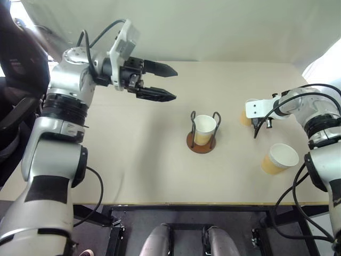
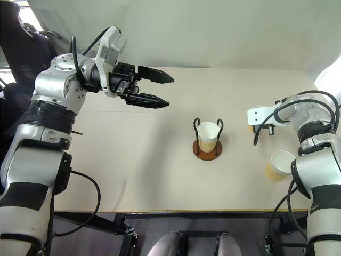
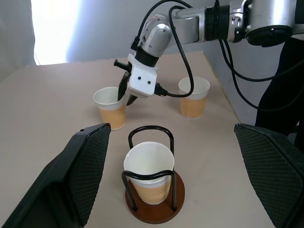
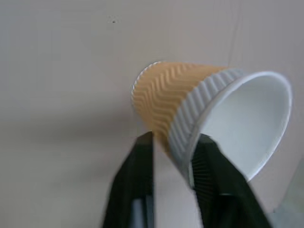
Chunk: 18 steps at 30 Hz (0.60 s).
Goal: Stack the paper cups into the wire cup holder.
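Paper, thin and light, the far cup (image 3: pixel 110 108) would probably crush under a hard squeeze, so its rim wall was the place to take it. The right gripper (image 3: pixel 126 93) was closing on that wall there. The left gripper (image 1: pixel 162 82) hung open, well apart. One cup (image 1: pixel 204 129) sat in the holder (image 1: pixel 201 143); another (image 1: pixel 279 159) stood nearer.

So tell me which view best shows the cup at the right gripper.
The right wrist view: the cup sits close up, its rim wall between the closing fingers of the right gripper. The left wrist view shows it farther off; in both eye views the gripper mostly hides it.
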### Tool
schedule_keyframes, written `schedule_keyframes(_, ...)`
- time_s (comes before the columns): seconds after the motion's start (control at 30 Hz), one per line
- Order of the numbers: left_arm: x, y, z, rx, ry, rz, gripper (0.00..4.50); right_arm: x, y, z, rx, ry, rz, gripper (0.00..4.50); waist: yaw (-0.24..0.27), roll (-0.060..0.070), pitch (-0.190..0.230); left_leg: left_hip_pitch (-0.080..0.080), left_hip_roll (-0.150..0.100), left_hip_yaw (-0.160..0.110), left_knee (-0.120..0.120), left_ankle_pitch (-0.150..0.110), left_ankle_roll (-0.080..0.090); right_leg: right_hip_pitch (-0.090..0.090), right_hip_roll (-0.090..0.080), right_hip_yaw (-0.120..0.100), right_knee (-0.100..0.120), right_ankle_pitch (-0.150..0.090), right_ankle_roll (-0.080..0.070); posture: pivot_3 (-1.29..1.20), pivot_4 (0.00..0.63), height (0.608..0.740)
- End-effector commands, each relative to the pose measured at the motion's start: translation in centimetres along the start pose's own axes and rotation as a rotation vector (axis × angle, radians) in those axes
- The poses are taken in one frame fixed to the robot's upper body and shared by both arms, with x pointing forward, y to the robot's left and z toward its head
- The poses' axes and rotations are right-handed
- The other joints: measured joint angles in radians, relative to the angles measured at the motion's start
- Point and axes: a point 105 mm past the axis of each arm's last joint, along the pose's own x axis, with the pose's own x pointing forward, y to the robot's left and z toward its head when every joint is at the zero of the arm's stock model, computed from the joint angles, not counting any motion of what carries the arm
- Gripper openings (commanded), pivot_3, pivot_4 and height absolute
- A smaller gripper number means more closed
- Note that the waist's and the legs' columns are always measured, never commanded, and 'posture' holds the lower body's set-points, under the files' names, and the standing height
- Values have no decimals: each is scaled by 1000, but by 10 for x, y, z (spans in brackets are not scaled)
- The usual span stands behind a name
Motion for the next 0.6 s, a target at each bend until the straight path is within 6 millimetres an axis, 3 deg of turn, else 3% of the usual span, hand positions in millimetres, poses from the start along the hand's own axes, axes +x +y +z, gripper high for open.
schedule_keyframes(0.03, -4, -5, 8, 54, -19, -26, 4500, -11, -16, 5, -15, -15, -47, 41, 0, 0, 0, 0, 0, 0, 0, 0, 0, 0, 0, 0, 0, 0, 0, 0, 150, 740)
schedule_keyframes(0.33, -16, -12, -22, 51, 52, -22, 4500, -31, -11, 14, -51, -113, 78, 41, -2, 0, 0, 0, 0, 0, 0, -3, -4, 0, 0, 0, 0, -1, -1, 0, 150, 740)
schedule_keyframes(0.6, -27, -13, -54, 57, 136, 3, 4500, -79, -14, 46, -101, -258, 142, 41, -3, 1, 0, -1, 0, 0, 0, -3, -3, 0, 1, -1, 0, -4, -4, 0, 150, 740)
